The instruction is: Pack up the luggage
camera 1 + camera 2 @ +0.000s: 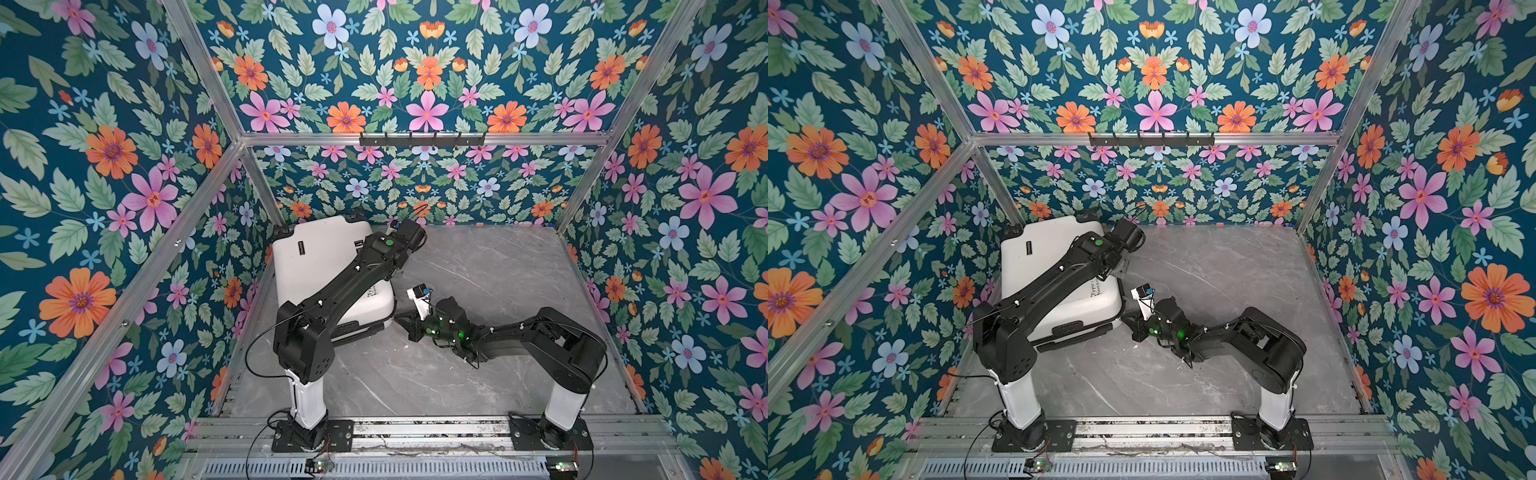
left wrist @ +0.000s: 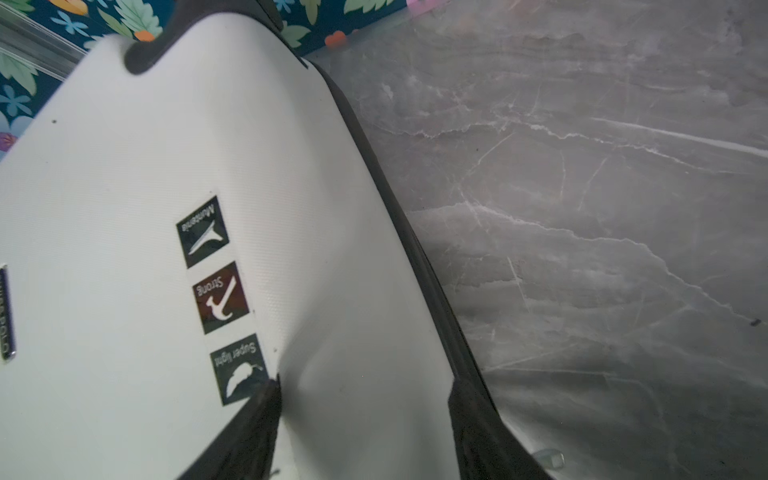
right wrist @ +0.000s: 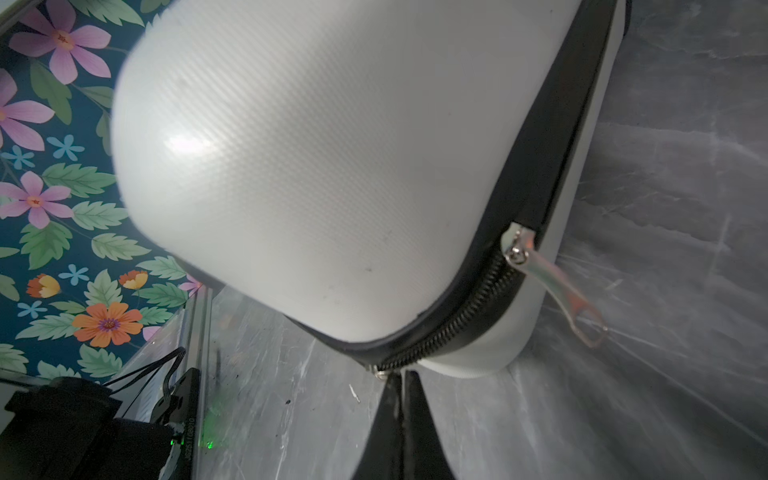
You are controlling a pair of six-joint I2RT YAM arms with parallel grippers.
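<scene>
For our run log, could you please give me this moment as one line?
suitcase: lid down, flat | left hand: open over its edge | right hand: shut at zipper

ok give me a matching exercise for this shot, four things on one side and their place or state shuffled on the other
Things:
1. luggage
2. left gripper
3. right gripper
4. rack

Place or state:
A. black, up on the back wall
B. shut, tips at the zipper on a corner
C. white, lying flat at the back left of the table
D. open, over the luggage's top

Pairs: 1-C, 2-D, 3-B, 4-A
</scene>
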